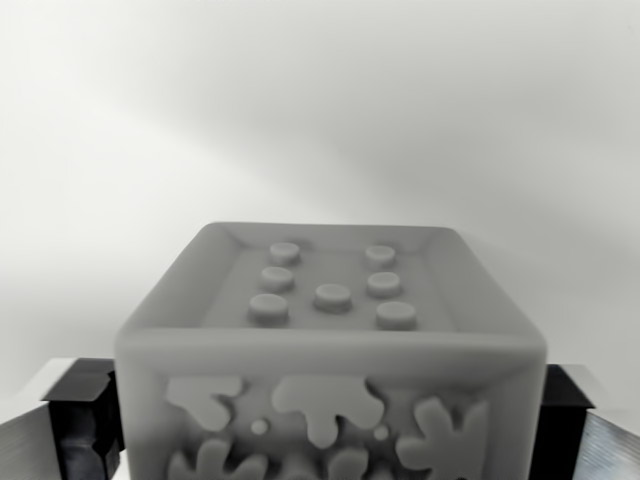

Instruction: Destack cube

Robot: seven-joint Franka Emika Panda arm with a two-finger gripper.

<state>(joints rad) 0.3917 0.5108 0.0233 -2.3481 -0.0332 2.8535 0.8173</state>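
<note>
Cube [330, 350] sits pinched at both side edges by tool [325, 425], open space beyond.

Setting: bare test bench, most likely a lab; exact kind of place cannot be told.
Evidence: plain pale backdrop [320, 110] fills everything beyond the gripper [325, 420], featureless and softly shaded; no household or shop fittings show; picture is grey-toned throughout.

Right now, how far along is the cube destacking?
Done: the gripper has reached the grey plastic cube with raised studs on top, its dark jaws flanking both sides. In hand: the grasp, though contact isn't clear. Left: lifting it away; whatever sits beneath is hidden.
</note>
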